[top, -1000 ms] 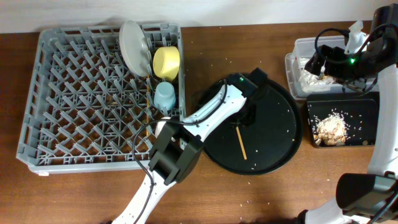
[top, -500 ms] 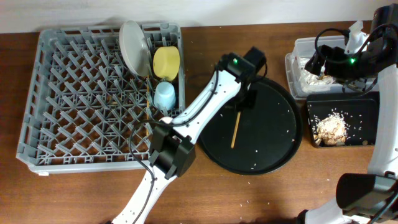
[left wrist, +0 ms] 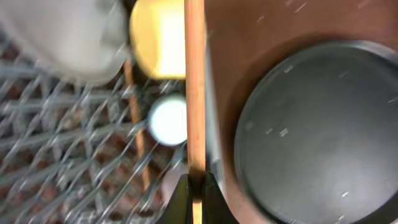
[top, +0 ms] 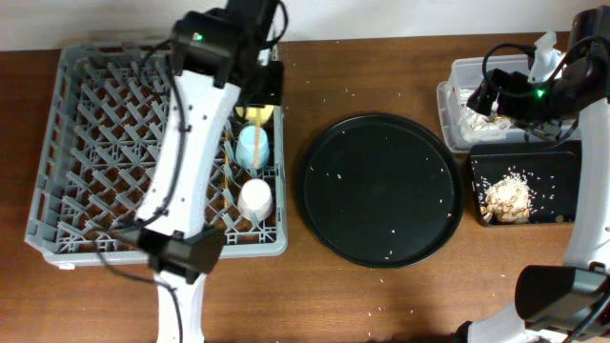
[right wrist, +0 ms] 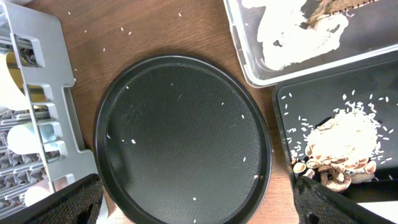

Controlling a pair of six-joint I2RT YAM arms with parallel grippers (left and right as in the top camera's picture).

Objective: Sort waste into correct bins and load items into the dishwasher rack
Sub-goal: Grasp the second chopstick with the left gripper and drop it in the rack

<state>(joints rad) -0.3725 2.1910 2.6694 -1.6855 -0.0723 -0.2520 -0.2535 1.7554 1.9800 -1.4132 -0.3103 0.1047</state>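
The grey dishwasher rack (top: 105, 162) lies at the left. My left gripper (top: 265, 81) hangs over its far right corner, shut on a wooden chopstick (left wrist: 194, 93) held along the rack's right edge (left wrist: 211, 155). The left wrist view is blurred: white plate (left wrist: 68, 37), yellow bowl (left wrist: 158, 37), light-blue cup (left wrist: 168, 119) and a second chopstick (left wrist: 134, 124) stand in the rack. Overhead I see the bowl (top: 257, 114), the blue cup (top: 253, 145) and the white cup (top: 255, 197). My right gripper (right wrist: 199, 211) is open and empty above the clear tub (top: 462, 71).
The clear tub (right wrist: 249, 71) holds white tissue (right wrist: 298, 37) and the brown wrapper (right wrist: 329, 9). The black rectangular tray (top: 562, 162) holds beige food scraps (top: 505, 195). The large round black tray (top: 381, 191) between rack and bins carries only a few crumbs.
My left arm lifted the chopstick off the round black tray and swung left to the rack's far right corner. The white cup now shows. The right arm has not moved.
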